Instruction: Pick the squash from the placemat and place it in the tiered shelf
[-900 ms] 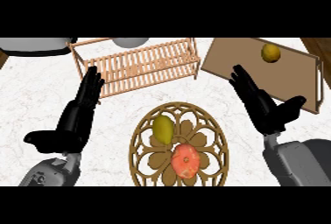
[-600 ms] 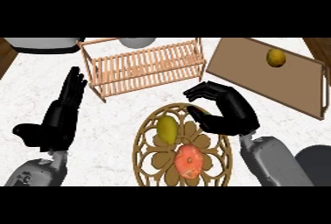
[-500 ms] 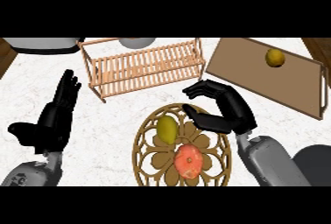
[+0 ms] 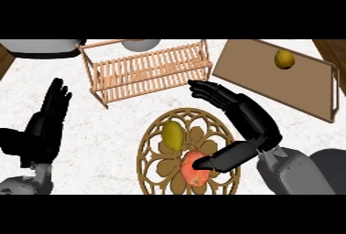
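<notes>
A yellow-green squash (image 4: 172, 135) lies on the round wooden openwork placemat (image 4: 152, 161), with an orange-red fruit (image 4: 192, 169) just below it. My right hand (image 4: 251, 121) hovers open over the placemat's right side. Its fingers point up-left towards the shelf and its thumb reaches down beside the orange-red fruit. It holds nothing. The slatted wooden tiered shelf (image 4: 145, 71) stands behind the placemat. My left hand (image 4: 40, 130) rests open at the left, fingers up.
A brown wooden board (image 4: 263, 82) with a yellow lemon (image 4: 284, 59) on it lies at the back right. A grey bowl (image 4: 142, 44) sits behind the shelf and a larger grey vessel (image 4: 40, 47) at the back left. White marbled counter lies between the left hand and the placemat.
My right hand has come in from the right over the placemat, curled briefly, then stretched its fingers out, thumb dropping beside the orange-red fruit. The left hand stays at the left.
</notes>
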